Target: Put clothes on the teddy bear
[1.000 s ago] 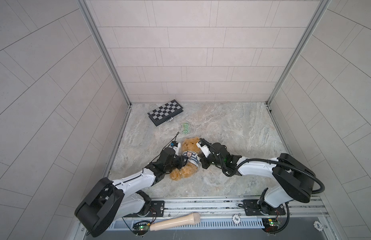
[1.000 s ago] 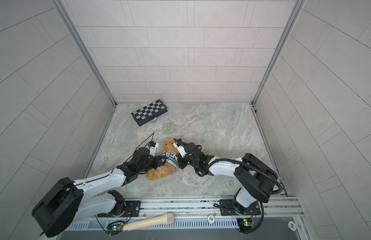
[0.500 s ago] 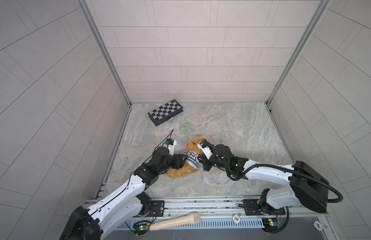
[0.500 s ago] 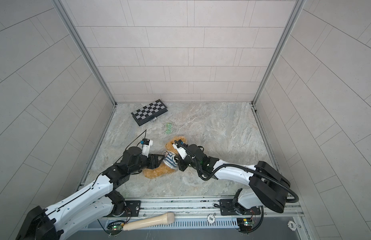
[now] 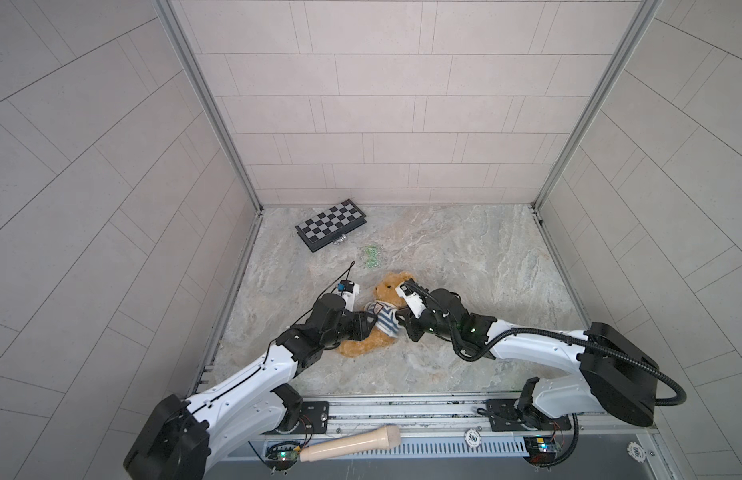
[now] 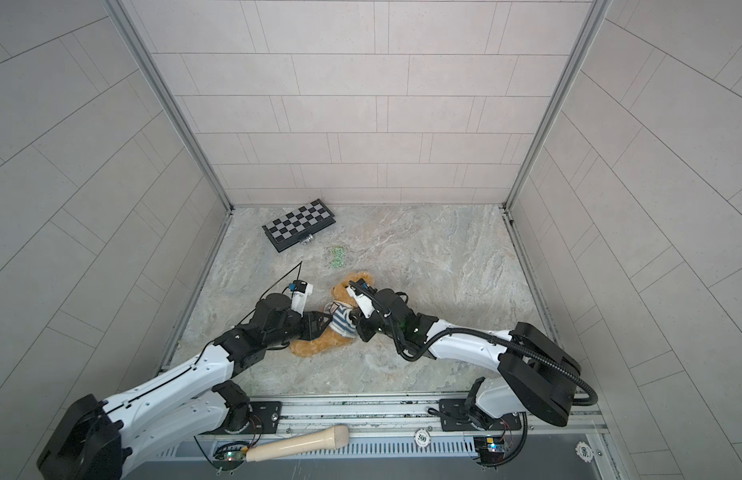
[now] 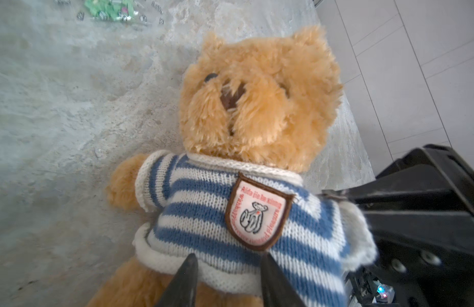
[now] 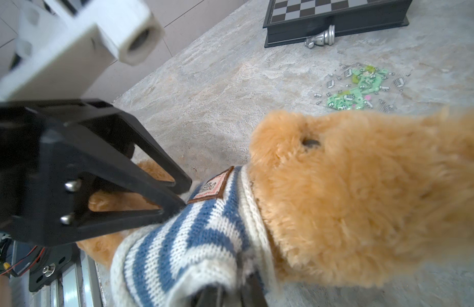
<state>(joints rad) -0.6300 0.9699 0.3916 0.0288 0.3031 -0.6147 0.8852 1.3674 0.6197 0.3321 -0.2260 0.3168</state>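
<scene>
**Left tool** [image 7: 226, 267]: black, two-fingered, reaching in from the near left. Jaws set narrow, tips [image 7: 189, 265] against the lower hem of the sweater. Fabric between them flat; cannot tell whether pinched or only touched.

**Right tool** [image 8: 226, 292]: black, reaching in from the right, opposite the left tool. Jaws narrow, bunched sleeve knit lying at the tips. Cannot tell whether gripped or only touched.

**Sweater** [image 7: 204, 212]: knitted, cream with blue stripes, on the bear's torso, cream collar around the neck. Shield-shaped badge [image 7: 257, 215] on the chest, brown-edged, with red lettering and a small drawn figure. One golden paw out through the sleeve on the left side of the scene. Other sleeve at the right tool, its contents hidden.

**Teddy bear** [image 5: 392, 286]: fluffy, golden-brown, with dark bead eyes and a brown nose. Lying face up on the worktop between the two tools, left of the middle. Head toward the far side, legs toward the near left. Seen so in both top views.

**Worktop** [image 5: 465, 257]: pale marbled stone, walled by grey tile on three sides.

**Bag of small green bricks** [image 5: 371, 255]: clear, flat on the worktop, just beyond the bear's head.

**Chessboard** [image 5: 331, 224]: closed black case with a black-and-silver checked top, at the far left, well apart from the bear. Silver chess piece [image 8: 321, 38] on its side, against the case's near edge.

**Wooden handle** [image 5: 348, 442]: pale and rounded, lying on the near rail below the arm bases.

**Chip marked 500** [image 5: 472, 436]: on the same rail, right of the handle.
</scene>
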